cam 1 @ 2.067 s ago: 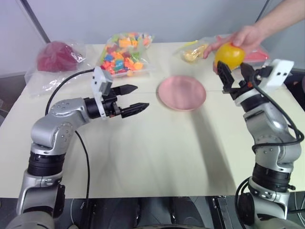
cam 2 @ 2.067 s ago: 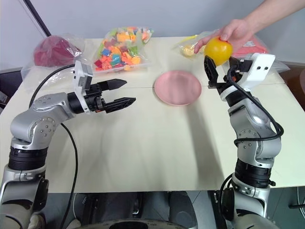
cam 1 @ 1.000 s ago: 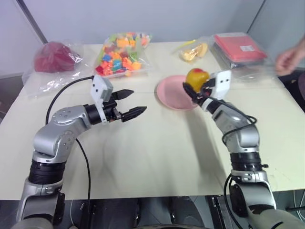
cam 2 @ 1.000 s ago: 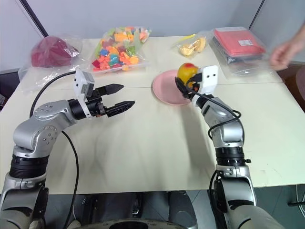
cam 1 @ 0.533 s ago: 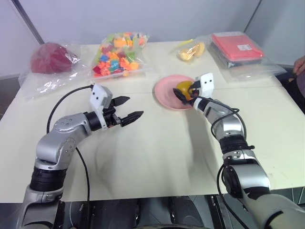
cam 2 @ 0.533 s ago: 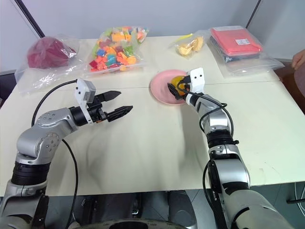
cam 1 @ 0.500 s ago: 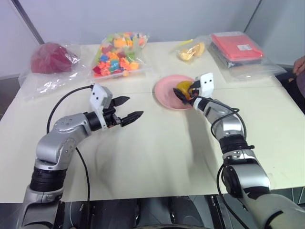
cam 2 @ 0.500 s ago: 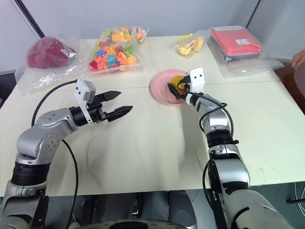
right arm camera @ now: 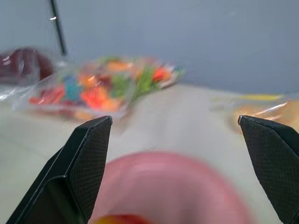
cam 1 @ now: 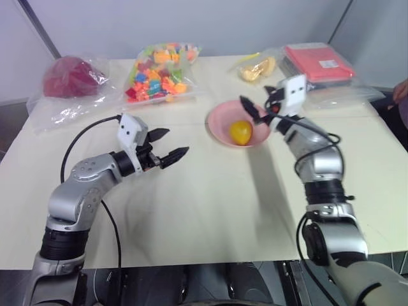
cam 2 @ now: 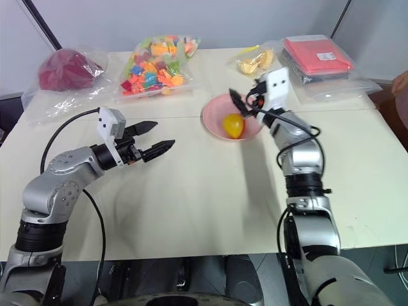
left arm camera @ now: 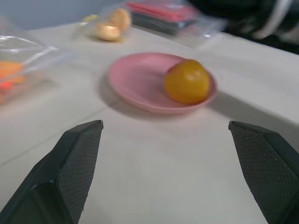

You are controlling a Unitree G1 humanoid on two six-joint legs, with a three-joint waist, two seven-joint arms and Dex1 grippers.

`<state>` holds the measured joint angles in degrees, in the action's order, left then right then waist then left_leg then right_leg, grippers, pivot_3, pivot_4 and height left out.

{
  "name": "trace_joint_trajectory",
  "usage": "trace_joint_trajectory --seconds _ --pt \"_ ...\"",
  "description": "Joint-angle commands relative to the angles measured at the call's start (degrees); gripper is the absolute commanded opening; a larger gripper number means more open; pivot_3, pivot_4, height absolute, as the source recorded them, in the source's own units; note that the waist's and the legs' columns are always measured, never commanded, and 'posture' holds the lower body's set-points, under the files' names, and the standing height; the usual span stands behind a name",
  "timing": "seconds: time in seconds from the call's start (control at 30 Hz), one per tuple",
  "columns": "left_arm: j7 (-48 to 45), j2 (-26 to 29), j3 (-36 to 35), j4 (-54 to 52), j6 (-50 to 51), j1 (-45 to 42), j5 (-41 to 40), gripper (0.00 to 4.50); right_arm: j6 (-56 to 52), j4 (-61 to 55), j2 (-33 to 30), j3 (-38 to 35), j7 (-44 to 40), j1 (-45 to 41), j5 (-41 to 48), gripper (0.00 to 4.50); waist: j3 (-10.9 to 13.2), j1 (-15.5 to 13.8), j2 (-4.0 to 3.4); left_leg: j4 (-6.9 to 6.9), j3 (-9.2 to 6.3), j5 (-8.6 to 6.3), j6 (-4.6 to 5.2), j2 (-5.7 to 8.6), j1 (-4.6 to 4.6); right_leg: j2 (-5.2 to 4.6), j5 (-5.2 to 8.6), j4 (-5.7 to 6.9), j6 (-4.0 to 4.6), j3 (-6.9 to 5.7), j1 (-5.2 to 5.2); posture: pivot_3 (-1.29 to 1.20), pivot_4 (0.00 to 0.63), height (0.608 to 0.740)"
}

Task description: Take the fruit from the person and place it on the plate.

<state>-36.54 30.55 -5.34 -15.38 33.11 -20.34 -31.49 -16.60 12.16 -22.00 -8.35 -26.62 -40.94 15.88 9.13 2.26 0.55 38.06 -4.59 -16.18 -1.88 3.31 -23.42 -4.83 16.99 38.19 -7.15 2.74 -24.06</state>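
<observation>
Fruit (cam 1: 241, 132) resting on plate (cam 1: 220, 127), just below right gripper (cam 1: 260, 105), fingers spread, empty. Left gripper (cam 1: 169, 145) well apart, fingers likewise spread.

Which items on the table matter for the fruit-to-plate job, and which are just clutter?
Job:
- fruit, lying on the plate
- plate
- right pincer, open above the plate
- person, at the table's edge

Clutter:
- bag of coloured blocks
- red bundle in plastic
- bag of pale orange pieces
- red packet
- left pincer, open, idle
</observation>
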Motion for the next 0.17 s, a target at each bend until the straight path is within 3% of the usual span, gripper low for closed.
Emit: trace_joint_trajectory --seconds 0.03,0.17 --pt "4.3 -1.1 -3.7 -0.3 -3.1 1.3 2.2 4.50 -4.8 -11.6 -4.5 -5.5 1.1 5.4 2.8 4.42 0.0 -0.3 0.00 -0.01 -0.01 0.00 0.00 0.00 0.00 0.00 0.00 0.00 0.00 0.00 0.00 0.00 0.150 0.740" --pt "7.0 -2.0 -5.4 -1.3 -3.6 3.7 3.0 4.50 -8.1 -17.7 -8.1 -10.9 2.9 11.1 4.7 4.42 0.0 -0.4 0.00 -0.02 0.05 -0.02 0.04 0.04 -0.01 -0.09 0.00 -0.01 0.00 0.01 -0.01 0.00 0.150 0.740"
